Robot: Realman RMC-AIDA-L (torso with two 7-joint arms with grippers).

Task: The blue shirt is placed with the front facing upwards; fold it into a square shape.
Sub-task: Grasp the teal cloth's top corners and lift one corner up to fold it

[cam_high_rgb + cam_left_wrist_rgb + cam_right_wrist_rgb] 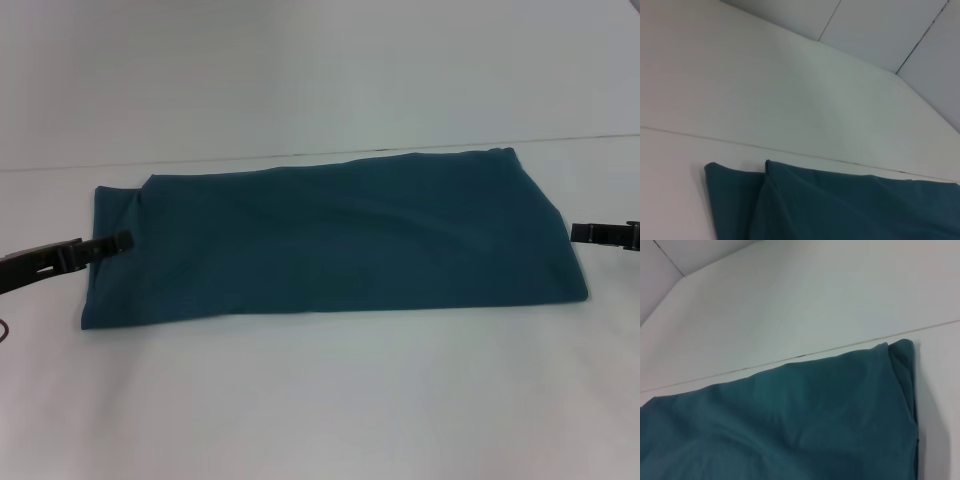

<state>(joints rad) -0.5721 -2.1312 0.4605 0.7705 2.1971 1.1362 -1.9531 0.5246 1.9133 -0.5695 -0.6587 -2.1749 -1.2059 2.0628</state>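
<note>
The blue shirt [330, 240] lies on the white table [320, 400], folded into a long flat band running left to right. Its lettering and neckline are hidden. My left gripper [122, 241] is at the shirt's left end, its tip over the edge of the cloth. My right gripper [577, 232] is just off the shirt's right end, apart from it. The left wrist view shows the shirt's far left corner [840, 210] with a folded layer on top. The right wrist view shows its far right corner [790, 425].
A seam in the tabletop runs right behind the shirt, with more tabletop beyond it. Bare white tabletop lies between the shirt and the near edge.
</note>
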